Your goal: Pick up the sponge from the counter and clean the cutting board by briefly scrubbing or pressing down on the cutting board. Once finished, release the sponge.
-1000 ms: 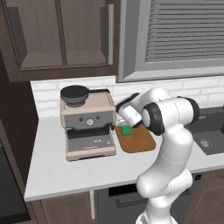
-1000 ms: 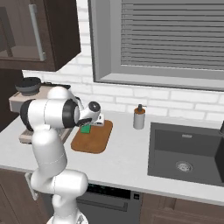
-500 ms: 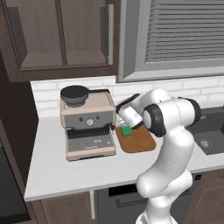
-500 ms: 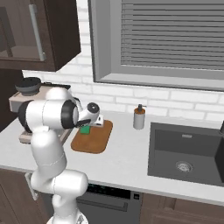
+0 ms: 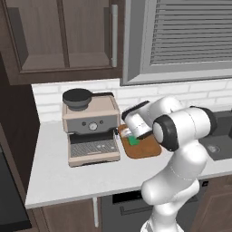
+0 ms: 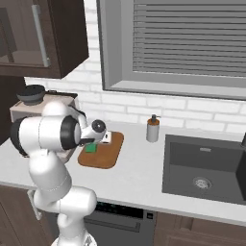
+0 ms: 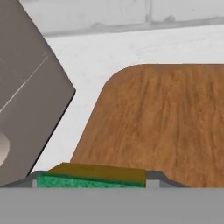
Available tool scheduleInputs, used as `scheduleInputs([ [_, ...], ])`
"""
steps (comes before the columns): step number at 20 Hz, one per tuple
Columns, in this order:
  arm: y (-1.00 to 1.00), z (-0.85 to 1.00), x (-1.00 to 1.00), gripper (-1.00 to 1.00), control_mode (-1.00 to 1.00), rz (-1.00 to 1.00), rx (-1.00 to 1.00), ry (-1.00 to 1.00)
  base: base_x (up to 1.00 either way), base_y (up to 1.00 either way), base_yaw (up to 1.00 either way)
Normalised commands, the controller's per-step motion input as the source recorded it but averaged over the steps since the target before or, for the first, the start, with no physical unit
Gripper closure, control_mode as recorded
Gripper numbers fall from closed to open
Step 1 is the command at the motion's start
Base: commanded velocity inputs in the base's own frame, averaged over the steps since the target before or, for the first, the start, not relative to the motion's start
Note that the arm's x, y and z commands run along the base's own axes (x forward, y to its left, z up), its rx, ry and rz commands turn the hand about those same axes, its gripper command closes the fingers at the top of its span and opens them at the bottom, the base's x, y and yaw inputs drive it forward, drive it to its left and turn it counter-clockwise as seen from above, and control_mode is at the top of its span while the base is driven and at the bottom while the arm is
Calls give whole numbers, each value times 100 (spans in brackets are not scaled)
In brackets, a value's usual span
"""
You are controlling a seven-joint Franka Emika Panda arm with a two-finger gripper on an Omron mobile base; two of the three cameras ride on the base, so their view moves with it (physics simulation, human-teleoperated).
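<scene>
Fingers (image 7: 37,178) clamped on sponge (image 7: 92,176), sponge between tips, over cutting board (image 7: 166,122) near espresso machine (image 5: 90,131).

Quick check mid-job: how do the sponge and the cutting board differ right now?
The sponge is a small green-and-yellow block; the cutting board is a far larger, flat reddish-brown wooden slab. The sponge sits between the fingers of the hand, while the cutting board lies flat on the counter. Both are roughly rectangular.
</scene>
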Motion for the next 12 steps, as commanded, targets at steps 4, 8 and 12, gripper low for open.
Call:
scheduleInputs([
  [4, 0, -54, -98, 100, -100, 0, -2, -13, 0, 0, 0],
  [8, 0, -48, -91, 100, -100, 0, -3, -12, 0, 0, 0],
  [12, -13, -49, -54, 100, -100, 0, -3, -6, 0, 0, 0],
])
